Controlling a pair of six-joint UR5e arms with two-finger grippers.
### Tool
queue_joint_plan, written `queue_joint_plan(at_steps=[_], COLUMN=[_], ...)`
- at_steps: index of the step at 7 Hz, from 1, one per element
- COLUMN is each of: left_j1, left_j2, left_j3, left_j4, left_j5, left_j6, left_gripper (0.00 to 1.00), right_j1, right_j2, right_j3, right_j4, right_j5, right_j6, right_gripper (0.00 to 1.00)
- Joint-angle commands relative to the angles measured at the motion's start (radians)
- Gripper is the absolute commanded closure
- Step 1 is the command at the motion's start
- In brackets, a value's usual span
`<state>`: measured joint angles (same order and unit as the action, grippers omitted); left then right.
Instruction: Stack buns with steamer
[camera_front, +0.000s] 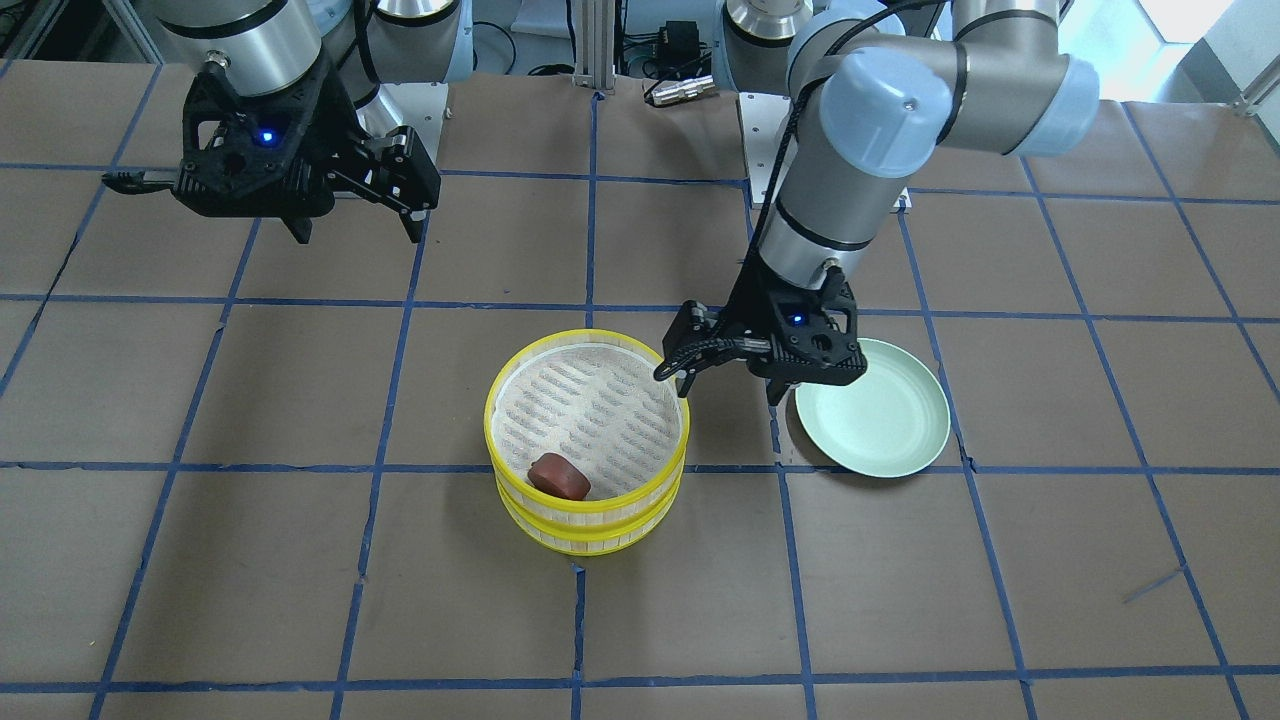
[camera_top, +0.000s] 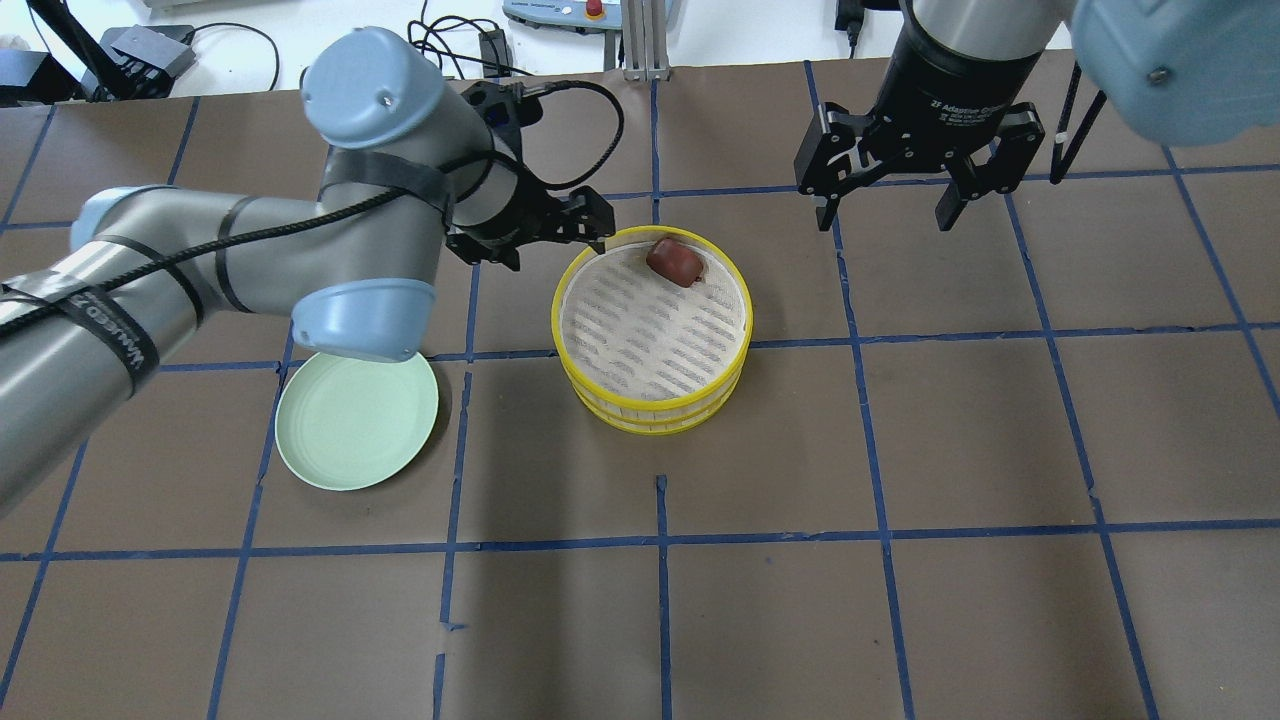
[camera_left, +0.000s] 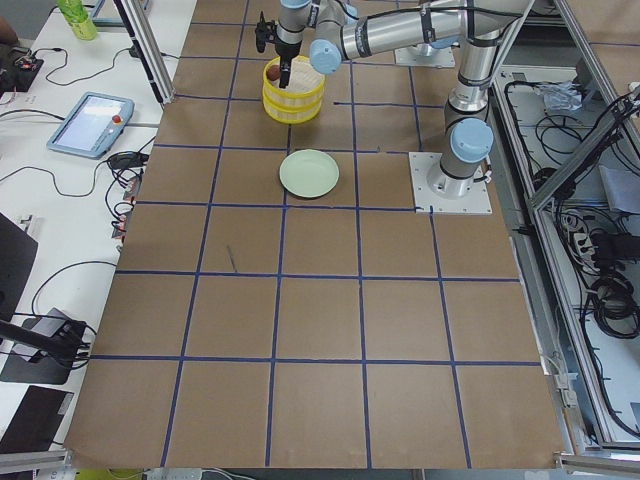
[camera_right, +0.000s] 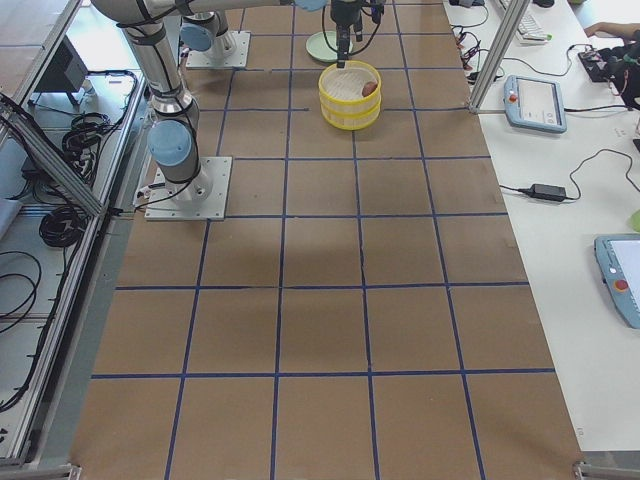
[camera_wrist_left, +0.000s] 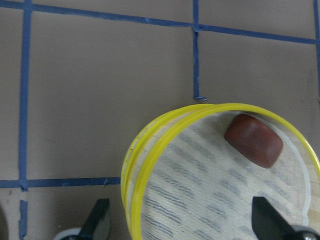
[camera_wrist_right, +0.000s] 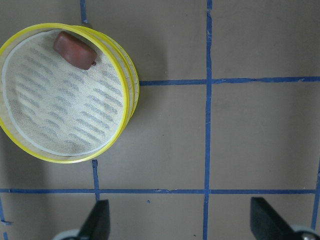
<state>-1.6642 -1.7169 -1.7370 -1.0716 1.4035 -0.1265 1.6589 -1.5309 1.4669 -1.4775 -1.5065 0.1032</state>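
My left end effector (camera_front: 720, 385) hangs open and empty over the left rim of the steamer (camera_top: 652, 404). The reddish-brown bun (camera_top: 676, 261), smooth and rounded, lies on the top tier's woven liner against the steamer's far rim, long axis skewed to my jaws. My right end effector (camera_top: 884, 210), also open, is farther from the steamer. I see no white bun.

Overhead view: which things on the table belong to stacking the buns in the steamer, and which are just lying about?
Job in hand:
reddish-brown bun
yellow steamer, holding that bun
left gripper, open by the steamer's rim

Lying about:
pale green plate, nothing on it
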Motion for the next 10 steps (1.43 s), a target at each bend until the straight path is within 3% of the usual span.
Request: queue_joint_plan(at_steps=[1,2,3,4,10], left_j1=[0.100,0.153,0.170,0.167,0.153], left_j2=[0.057,0.103,0.150,0.160,0.184], left_j3=[0.161,0.251,0.278,0.255,0.168], left_j4=[-0.309,-0.494,-0.580,-0.599,-0.594], left_j5=[0.049,0.052,0.095,0.170,0.153], left_j6=[0.186,0.238,0.240,0.240,0.248], left_gripper=[0.00,0.00,0.00,0.00,0.00], right_j1=[0.007,0.004,0.005,0.005,0.002], right_j2=[0.000,0.000,0.000,0.000,0.000], right_j3=[-0.005,-0.002,0.000,0.000,-0.002], right_j4=[-0.003,-0.001,-0.015,-0.017,-0.026], right_j5=[0.003,0.000,0.000,-0.001,0.000], right_j6=[0.045,0.030,-0.006,-0.051,-0.048], right_gripper=[0.00,0.00,0.00,0.00,0.00])
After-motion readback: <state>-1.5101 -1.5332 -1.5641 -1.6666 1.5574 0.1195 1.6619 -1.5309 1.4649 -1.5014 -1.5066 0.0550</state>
